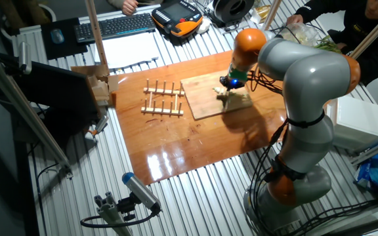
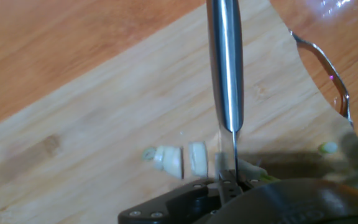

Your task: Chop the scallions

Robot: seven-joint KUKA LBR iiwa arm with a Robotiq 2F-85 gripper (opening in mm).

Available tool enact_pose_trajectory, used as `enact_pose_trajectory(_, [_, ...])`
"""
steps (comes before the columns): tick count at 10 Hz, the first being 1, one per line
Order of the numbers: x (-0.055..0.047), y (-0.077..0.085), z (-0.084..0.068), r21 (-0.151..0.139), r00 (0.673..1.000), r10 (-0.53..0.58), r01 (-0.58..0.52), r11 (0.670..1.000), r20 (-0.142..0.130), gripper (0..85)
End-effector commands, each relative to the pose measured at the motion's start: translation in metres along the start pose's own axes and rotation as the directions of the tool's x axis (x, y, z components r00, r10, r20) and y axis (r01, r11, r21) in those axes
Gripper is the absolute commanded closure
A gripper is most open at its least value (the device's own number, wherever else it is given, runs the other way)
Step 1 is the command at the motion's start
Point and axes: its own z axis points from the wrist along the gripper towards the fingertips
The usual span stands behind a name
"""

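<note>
In the hand view, short cream-white scallion pieces (image 2: 169, 159) lie on the wooden cutting board (image 2: 104, 124), with one cut slice (image 2: 197, 158) just left of the knife. My gripper (image 2: 229, 185) is shut on a steel knife (image 2: 225, 74). The knife's spine runs straight away from the camera and its edge is down at the board, beside the slices. A tiny pale bit (image 2: 328, 148) shows to the right of the blade. In the fixed view the gripper (image 1: 231, 84) is low over the right part of the board (image 1: 202, 98).
A wooden slatted rack (image 1: 163, 98) lies on the brown tabletop (image 1: 176, 144) left of the board. Cardboard and a dark box (image 1: 64, 92) stand at the left. A keyboard (image 1: 113, 26) and a pendant (image 1: 179, 16) lie at the back. A person is at the far right.
</note>
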Motion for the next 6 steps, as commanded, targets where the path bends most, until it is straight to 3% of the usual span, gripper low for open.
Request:
enact_pose_trajectory(1, [-0.007, -0.001, -0.007, -0.004, 1.000, 0.016, -0.016, 1.000, 0.012, 85.0])
enact_pose_trajectory(2, [-0.006, 0.001, -0.010, -0.020, 0.999, 0.033, -0.033, 0.999, 0.004, 85.0])
enact_pose_trajectory(6, [-0.007, 0.012, -0.024, 0.001, 0.998, 0.062, -0.062, 0.998, 0.002, 85.0])
